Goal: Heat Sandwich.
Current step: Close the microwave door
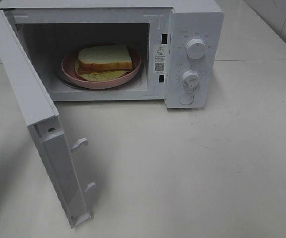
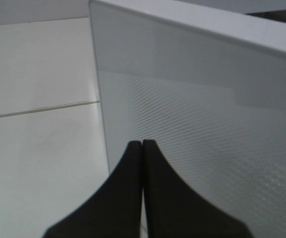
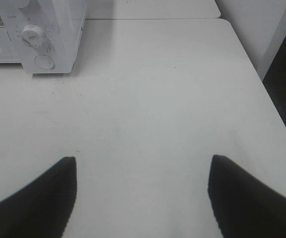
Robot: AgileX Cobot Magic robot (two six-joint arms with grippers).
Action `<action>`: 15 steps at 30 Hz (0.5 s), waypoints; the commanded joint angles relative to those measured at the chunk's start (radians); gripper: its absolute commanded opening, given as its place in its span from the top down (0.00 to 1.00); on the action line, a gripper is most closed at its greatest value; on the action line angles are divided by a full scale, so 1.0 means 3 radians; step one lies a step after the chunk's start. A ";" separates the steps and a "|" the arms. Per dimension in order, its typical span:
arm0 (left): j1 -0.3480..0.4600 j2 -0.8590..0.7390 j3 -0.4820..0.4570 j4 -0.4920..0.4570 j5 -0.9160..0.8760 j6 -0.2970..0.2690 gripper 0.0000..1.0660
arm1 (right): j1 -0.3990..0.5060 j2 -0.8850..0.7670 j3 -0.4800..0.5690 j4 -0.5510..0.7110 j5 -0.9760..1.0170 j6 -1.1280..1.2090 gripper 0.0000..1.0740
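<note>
Sandwich (image 1: 105, 58) sits on the pink plate (image 1: 97, 84) inside the open microwave (image 1: 197, 17), which stands on the white bench (image 1: 207, 163). You can see white bread on top, with a pale yellow-green layer showing under its front edge. The door (image 1: 31, 94) is swung wide toward the left side of the high view. Your left end effector (image 2: 142, 145) has its two dark fingers (image 2: 125, 198) pressed together with nothing between them, right at the door's outer face; whether they touch it cannot be told. Your right end effector (image 3: 143, 161) hangs over the bench, spread wide and holding nothing, well apart from the microwave's control panel (image 1: 195, 62).
</note>
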State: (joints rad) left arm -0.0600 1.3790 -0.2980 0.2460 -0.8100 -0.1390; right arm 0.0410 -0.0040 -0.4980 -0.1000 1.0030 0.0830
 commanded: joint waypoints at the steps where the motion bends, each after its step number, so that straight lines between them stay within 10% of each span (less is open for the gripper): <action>1: -0.0020 0.0107 0.0010 0.0187 -0.0337 -0.0187 1.00 | -0.0023 -0.0093 0.0003 0.0000 -0.0027 -0.0020 0.34; 15: -0.0353 0.0590 -0.0147 0.0463 -0.0677 -0.0313 1.00 | -0.0023 -0.0093 0.0003 0.0000 -0.0027 -0.0020 0.34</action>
State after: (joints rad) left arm -0.1350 1.5440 -0.3240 0.3580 -0.9970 -0.2350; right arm 0.0410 -0.0040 -0.4980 -0.1000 1.0030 0.0830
